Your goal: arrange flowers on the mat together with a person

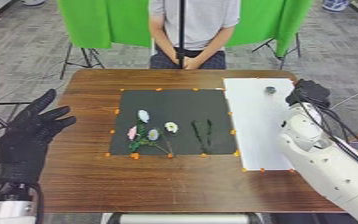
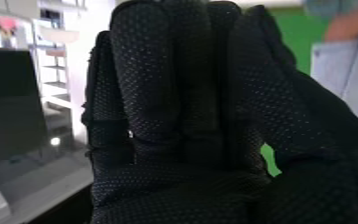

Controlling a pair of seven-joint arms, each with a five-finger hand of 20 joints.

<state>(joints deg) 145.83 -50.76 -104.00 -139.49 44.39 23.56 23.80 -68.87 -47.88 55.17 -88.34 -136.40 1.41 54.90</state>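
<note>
In the head view, four flower heads lie on the dark mat (image 1: 156, 102), toward its left side: an upper white bloom (image 1: 143, 116), a pink bloom (image 1: 132, 133), a pale bloom (image 1: 153, 134) and a white bloom with a yellow centre (image 1: 171, 127). Right of them, two green sprigs (image 1: 203, 135) lie side by side, apart from the blooms. Our left hand (image 1: 29, 132) is beside the table (image 1: 78, 185), its fingers spread wide and empty. Our right hand (image 1: 310, 93) is at the far right, by the edge of the white sheet (image 1: 254, 127), near a small dark thing (image 1: 270, 90) that we cannot identify.

In the right wrist view, our right fingers (image 2: 144, 75) are partly curled and close together, the thumb (image 2: 273, 95) alongside, holding nothing.

We judge the arrangement partly built, with the next placement still to make. We should approach from above, pinch any piece by its stem rather than its petals, and lower it flat. Opening gently before lifting away keeps the thin stems from catching on the glove and dragging their neighbours.
</note>
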